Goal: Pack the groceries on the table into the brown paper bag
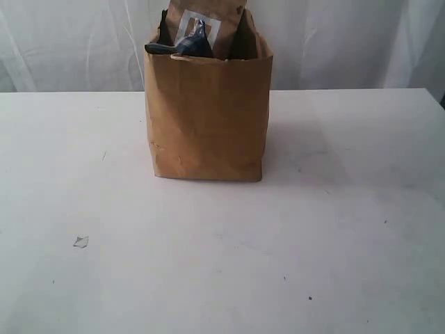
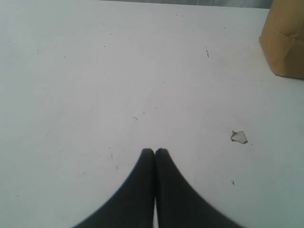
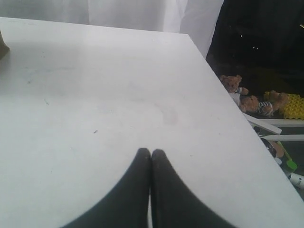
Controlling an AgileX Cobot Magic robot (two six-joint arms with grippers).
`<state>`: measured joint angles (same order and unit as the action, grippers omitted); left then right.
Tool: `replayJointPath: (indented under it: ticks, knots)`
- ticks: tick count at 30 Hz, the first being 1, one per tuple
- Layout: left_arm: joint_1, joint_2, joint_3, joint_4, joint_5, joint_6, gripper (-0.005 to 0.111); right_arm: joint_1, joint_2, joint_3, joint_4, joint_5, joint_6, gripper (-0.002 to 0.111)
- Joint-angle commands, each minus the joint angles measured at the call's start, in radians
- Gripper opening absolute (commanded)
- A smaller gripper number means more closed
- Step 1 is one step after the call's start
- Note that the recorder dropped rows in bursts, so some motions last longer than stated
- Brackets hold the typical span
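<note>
White table (image 1: pixel 348 243) holds a paper bag (image 1: pixel 208 118), brown pouch (image 1: pixel 229 28) poking out. Both the left gripper (image 2: pixel 155 151) and right gripper (image 3: pixel 151 151) are closed, empty.

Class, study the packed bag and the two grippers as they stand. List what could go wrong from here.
1. The brown pouch and long dark packet stick up above the rim of the brown paper bag; a knock might tip them out.
2. A small scrap lies on the table near the shut left gripper; it may be mistaken for a grocery.
</note>
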<state>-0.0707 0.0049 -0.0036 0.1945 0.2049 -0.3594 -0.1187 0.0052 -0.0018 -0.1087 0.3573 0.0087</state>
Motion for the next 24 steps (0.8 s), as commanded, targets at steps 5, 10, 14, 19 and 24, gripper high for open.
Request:
replayJointPath:
  ticks: [5, 10, 14, 19, 24]
  knots:
    - [0.000, -0.005, 0.004, 0.001, -0.002, 0.001, 0.000, -0.006, -0.005, 0.002, -0.004, -0.002, -0.009, 0.000]
    - [0.000, -0.005, 0.004, -0.002, 0.082, -0.007, 0.000, -0.006, -0.005, 0.002, -0.004, -0.002, -0.009, 0.000]
    - [0.000, -0.005, 0.004, -0.018, 0.103, -0.007, 0.000, -0.006, -0.005, 0.002, -0.004, -0.002, -0.009, 0.000]
    - [0.000, -0.005, 0.004, -0.016, 0.076, -0.005, 0.000, -0.006, -0.005, 0.002, -0.004, -0.002, -0.009, 0.000]
    - [0.000, -0.005, 0.004, -0.016, 0.074, -0.005, 0.000, -0.006, -0.005, 0.002, -0.004, -0.002, -0.009, 0.000]
